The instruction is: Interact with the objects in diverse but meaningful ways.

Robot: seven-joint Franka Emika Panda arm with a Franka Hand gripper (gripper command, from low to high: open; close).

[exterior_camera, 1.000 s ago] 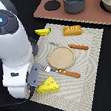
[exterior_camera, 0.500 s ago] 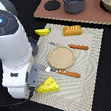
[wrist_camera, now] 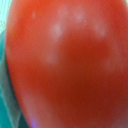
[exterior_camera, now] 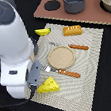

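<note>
Exterior view: the white arm point(exterior_camera: 12, 47) fills the frame's left side, hiding its pincer, so whether that is open or closed cannot be told. On the woven mat point(exterior_camera: 95, 61) lie 1 cheese wedge point(exterior_camera: 48, 85) at lower centre, 1 banana point(exterior_camera: 42, 31) and 1 bread loaf point(exterior_camera: 72, 30) higher up, and a tan plate point(exterior_camera: 61, 57) mid-frame.

Wrist view: a red tomato point(wrist_camera: 67, 65) fills nearly the whole frame, very close; no fingers show.
</note>
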